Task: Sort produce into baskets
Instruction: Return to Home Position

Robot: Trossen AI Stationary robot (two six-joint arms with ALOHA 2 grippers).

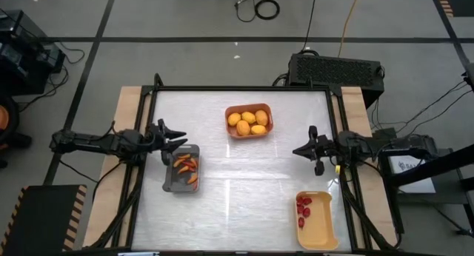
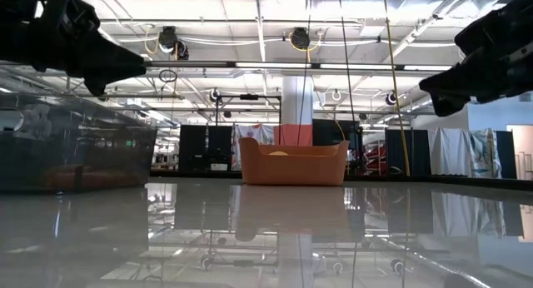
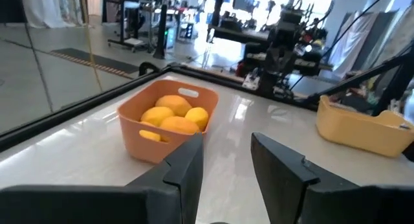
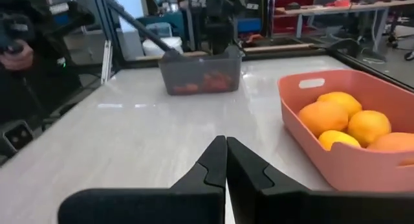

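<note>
We log left tool (image 1: 180,138) parted partway, empty, just beside grey basket (image 1: 167,176) with chili pieces (image 1: 187,166); right tool (image 1: 295,151) pressed closed, empty, over surface (image 1: 244,182) near right edge; round fruits (image 1: 248,121) in orange basket (image 1: 249,106); red berries (image 1: 304,209) in yellow basket (image 1: 324,228).

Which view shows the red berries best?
The high view: it looks down into the yellow basket onto the red berries. The left wrist view shows only the basket's wall; the other two, nothing.

Tabletop (image 1: 244,211), white, glossy, beneath the left fingers (image 1: 174,132) and right fingers (image 1: 302,149) | vented black box (image 1: 337,69), off the table's far edge, nearest the right fingers | coiled dark cable (image 1: 266,9), floor, far beyond both.
</note>
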